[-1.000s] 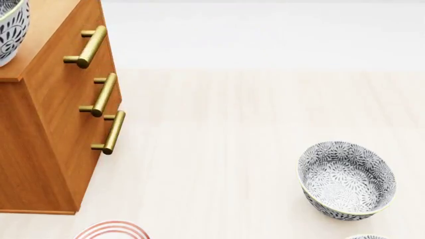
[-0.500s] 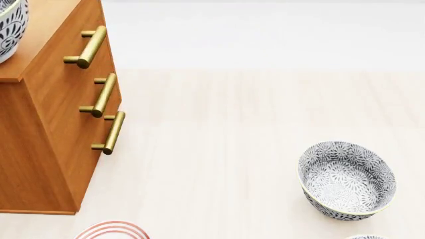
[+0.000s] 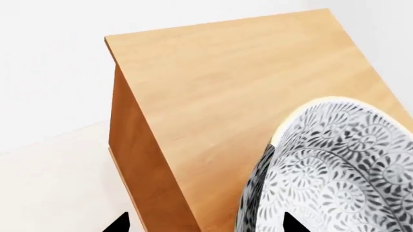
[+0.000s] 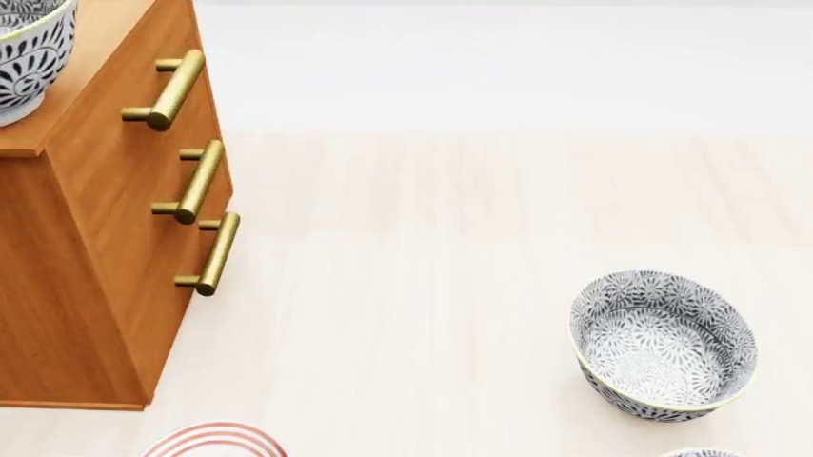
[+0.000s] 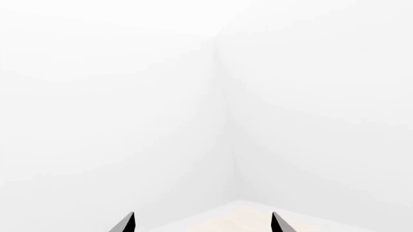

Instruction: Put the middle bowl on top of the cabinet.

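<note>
The middle bowl point(image 4: 29, 57), grey-and-white floral with a pale rim, rests on the light wood top of the cabinet point(image 4: 121, 238) at the head view's upper left corner, partly cut off by the frame. In the left wrist view the bowl point(image 3: 335, 164) fills one side, over the cabinet top point(image 3: 226, 82). My left gripper point(image 3: 206, 224) is open, its dark fingertips point(image 3: 119, 225) wide apart. One tip lies over the bowl's inside, the other beyond the cabinet's side. My right gripper point(image 5: 203, 223) is open on nothing, facing white walls. Neither arm shows in the head view.
A look-alike bowl point(image 4: 664, 343) stands on the pale floor at the right. The rim of another bowl point(image 4: 702, 453) peeks in at the bottom edge. A pink-ringed round object point(image 4: 213, 441) lies at the bottom below the cabinet. Three brass handles point(image 4: 190, 181) stick out from the cabinet front.
The bowl on the cabinet top has shifted a little to the right, so more of it shows in the head view. Nothing else has moved.
</note>
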{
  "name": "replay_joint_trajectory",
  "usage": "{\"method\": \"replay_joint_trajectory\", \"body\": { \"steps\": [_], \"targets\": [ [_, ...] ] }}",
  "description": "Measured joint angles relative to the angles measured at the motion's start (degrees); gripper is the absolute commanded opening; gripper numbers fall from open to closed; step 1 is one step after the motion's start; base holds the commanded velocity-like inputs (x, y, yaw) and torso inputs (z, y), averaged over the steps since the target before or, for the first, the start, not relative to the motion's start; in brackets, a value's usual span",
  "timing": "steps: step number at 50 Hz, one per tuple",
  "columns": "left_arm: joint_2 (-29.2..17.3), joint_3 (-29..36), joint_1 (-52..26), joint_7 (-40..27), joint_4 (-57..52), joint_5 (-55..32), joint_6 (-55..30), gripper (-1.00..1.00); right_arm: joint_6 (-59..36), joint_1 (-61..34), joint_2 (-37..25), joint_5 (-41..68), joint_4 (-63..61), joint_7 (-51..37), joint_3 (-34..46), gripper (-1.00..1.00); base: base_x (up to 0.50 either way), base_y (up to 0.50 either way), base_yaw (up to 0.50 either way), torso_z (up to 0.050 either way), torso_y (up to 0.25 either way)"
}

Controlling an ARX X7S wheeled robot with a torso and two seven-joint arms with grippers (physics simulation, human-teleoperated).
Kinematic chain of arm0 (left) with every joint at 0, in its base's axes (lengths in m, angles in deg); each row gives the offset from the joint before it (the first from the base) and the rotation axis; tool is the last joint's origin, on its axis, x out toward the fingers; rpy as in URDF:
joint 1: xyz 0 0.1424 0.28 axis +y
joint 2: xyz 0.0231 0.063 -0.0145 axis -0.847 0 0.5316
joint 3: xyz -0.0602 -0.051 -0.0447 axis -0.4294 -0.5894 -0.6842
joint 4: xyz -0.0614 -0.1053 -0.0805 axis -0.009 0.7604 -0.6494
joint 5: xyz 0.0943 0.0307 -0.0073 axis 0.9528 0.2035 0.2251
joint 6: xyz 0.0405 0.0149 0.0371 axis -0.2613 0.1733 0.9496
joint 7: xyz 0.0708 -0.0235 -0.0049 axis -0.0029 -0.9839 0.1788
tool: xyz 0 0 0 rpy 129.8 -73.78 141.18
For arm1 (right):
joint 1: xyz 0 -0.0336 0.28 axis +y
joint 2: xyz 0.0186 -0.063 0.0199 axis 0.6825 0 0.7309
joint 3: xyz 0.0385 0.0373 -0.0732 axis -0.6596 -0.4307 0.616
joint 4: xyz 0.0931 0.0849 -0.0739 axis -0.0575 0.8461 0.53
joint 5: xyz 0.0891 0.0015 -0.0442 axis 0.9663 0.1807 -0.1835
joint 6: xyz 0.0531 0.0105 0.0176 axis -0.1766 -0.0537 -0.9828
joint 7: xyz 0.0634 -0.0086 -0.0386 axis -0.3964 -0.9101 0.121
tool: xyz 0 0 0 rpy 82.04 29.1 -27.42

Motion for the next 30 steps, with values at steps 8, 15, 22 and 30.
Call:
{"method": "replay_joint_trajectory", "body": {
  "steps": [8, 15, 22, 30],
  "targets": [
    [-1.38, 1.30, -2.50, -2.67, -4.06, 3.04, 0.48, 1.00, 0.15, 0.05, -0.12, 0.07, 0.09, -0.06, 0.03, 1.00, 0.00, 0.00, 0.00, 0.000, 0.000],
    [-2.83, 2.13, -5.71, -5.32, -8.82, 6.11, 0.87, 1.00, 0.26, -0.03, -0.24, 0.12, 0.24, -0.12, 0.09, 1.00, 0.00, 0.00, 0.00, 0.000, 0.000],
    [-4.47, 2.69, -8.79, -7.71, -14.06, 9.09, 1.35, 1.00, 0.45, -0.07, -0.37, 0.28, 0.39, -0.16, 0.04, 1.00, 0.00, 0.00, 0.00, 0.000, 0.000],
    [-7.42, 3.13, -10.99, -9.62, -21.95, 12.65, 2.41, 1.00, 0.73, -0.01, -0.50, 0.45, 0.56, -0.18, -0.04, 1.00, 0.00, 0.00, 0.00, 0.000, 0.000]
  ]
}}
